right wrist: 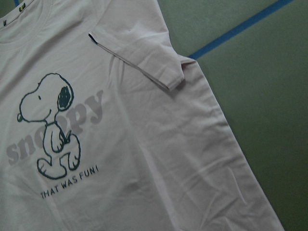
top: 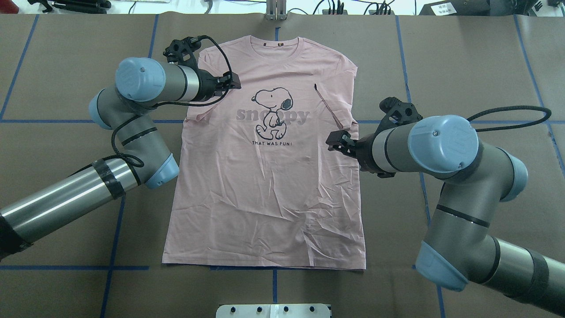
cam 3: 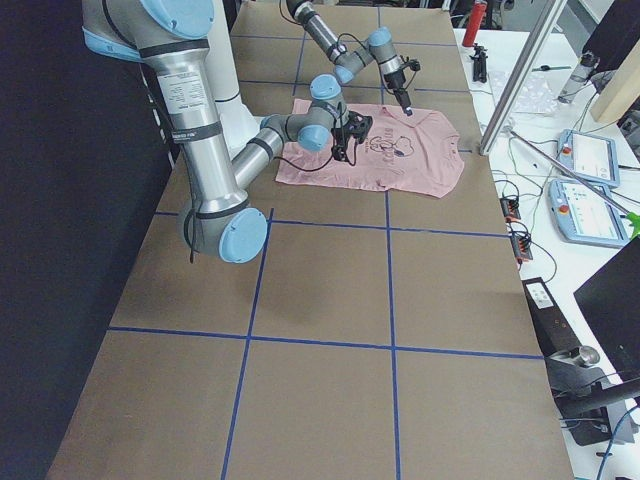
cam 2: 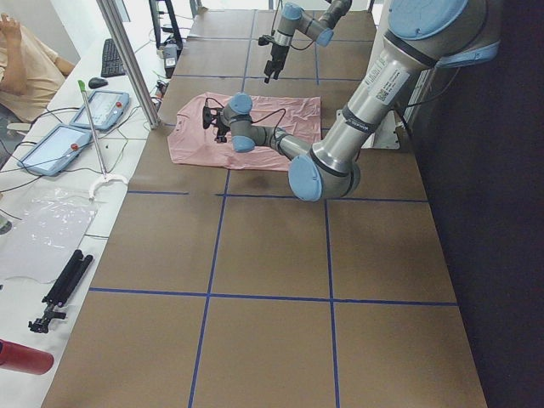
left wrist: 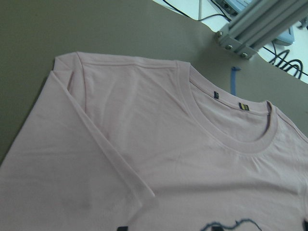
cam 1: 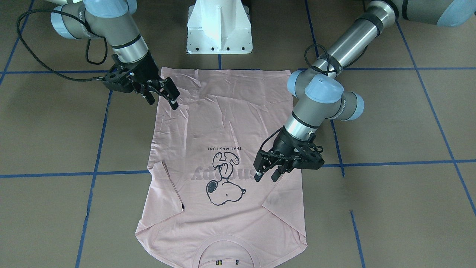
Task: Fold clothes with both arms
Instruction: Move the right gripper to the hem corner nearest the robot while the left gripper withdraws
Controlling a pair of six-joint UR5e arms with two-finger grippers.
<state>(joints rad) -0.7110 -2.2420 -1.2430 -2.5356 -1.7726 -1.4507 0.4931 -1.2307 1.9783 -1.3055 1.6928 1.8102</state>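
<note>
The pale pink Snoopy T-shirt [top: 265,198] lies flat, print up, on the brown table, with its collar [top: 276,44] on the far side from the robot. Both short sleeves are folded inward over the chest [cam 1: 223,123]. My left gripper [cam 1: 267,175] hovers open over the folded sleeve on the shirt's left, beside the lettering [top: 233,83]. My right gripper [cam 1: 163,97] is also open and hangs well above the shirt's right edge, about mid-length [top: 336,140]. Neither holds anything. The left wrist view shows the collar and folded sleeve [left wrist: 120,163]; the right wrist view shows the print and the other folded sleeve.
The white pedestal base [cam 1: 219,33] stands at the hem end of the shirt. Blue tape lines [top: 66,121] grid the table. On a side bench past the collar end are teach pendants [cam 2: 102,106], an aluminium post [cam 2: 127,59] and a seated person [cam 2: 25,59].
</note>
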